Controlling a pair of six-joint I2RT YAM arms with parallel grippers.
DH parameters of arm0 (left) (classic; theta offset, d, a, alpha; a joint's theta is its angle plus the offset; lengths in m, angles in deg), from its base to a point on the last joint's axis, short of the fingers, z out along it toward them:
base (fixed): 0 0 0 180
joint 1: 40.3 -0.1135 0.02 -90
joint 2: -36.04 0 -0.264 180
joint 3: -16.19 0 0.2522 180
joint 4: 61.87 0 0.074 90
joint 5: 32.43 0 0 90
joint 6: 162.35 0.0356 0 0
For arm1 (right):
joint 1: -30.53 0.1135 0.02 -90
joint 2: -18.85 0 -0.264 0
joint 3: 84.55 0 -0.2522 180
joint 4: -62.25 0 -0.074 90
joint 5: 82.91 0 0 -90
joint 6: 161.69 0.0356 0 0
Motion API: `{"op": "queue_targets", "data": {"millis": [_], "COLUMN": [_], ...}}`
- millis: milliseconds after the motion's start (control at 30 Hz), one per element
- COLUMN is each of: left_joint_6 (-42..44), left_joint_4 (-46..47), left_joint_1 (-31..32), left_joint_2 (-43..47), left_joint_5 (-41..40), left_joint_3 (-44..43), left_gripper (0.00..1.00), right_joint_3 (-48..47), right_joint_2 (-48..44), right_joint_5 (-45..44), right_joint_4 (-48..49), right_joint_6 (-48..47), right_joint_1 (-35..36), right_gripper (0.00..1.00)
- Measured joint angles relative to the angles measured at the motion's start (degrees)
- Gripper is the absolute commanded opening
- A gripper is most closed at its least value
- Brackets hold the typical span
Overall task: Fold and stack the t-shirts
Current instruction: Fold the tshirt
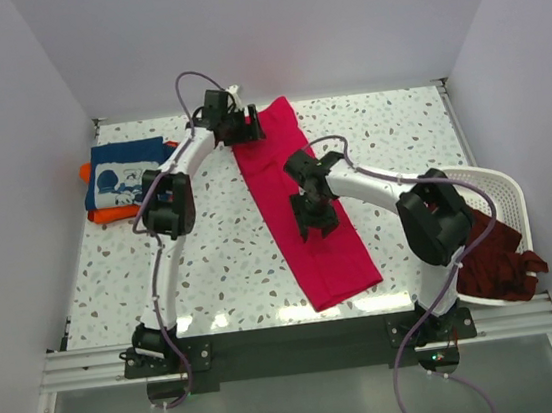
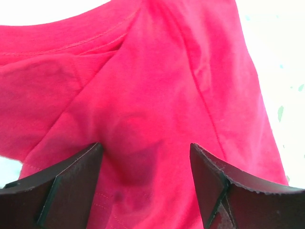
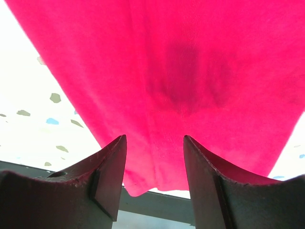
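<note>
left pincer point(image 1: 251, 124): released, over far end of pink t-shirt point(image 1: 311, 247)
right pincer point(image 1: 315, 225): released, mid-shirt
room: I see bare worktop point(image 1: 222, 258) flanking
around: navy t-shirt point(image 1: 126, 171) far-left, basket point(image 1: 505, 180) right

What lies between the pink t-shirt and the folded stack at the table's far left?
No loose object: bare table separates the pink t-shirt from the navy-on-orange stack. Only the left arm reaches across above that stretch.

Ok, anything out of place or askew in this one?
Two things. The maroon shirts spill over the near rim of the basket instead of sitting inside. The pink shirt, folded into a long strip, lies diagonally across the table rather than square.
</note>
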State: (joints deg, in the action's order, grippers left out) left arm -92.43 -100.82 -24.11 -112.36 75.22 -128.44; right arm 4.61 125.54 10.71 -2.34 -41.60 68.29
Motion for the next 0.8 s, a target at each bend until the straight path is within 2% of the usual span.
{"op": "queue_targets", "data": {"millis": [100,233,533,800], "left_joint_6": [-0.07,-0.63,-2.84,-3.8], "left_joint_4": [1.36,1.31,-0.13,0.72], "left_joint_1": [0.74,1.36,2.38,4.63], "left_joint_2": [1.57,7.72,21.75,23.52], "left_joint_5": [-0.24,-0.7,-0.57,0.59], "left_joint_3": [2.64,10.84,26.69,34.86], "left_gripper": [0.8,0.79,0.77,0.76], "right_joint_3": [-2.54,-2.86,8.17,13.84], "right_joint_2": [-0.15,-1.16,-7.28,-7.32], "right_joint_5": [-1.29,-1.81,-2.6,-2.34], "right_joint_4": [-1.29,-2.01,2.38,8.17], "right_joint_6": [-0.07,-0.35,-1.62,-1.6], "right_joint_1": [0.0,0.0,0.0,0.0], "right_gripper": [0.55,0.55,0.55,0.55]}}
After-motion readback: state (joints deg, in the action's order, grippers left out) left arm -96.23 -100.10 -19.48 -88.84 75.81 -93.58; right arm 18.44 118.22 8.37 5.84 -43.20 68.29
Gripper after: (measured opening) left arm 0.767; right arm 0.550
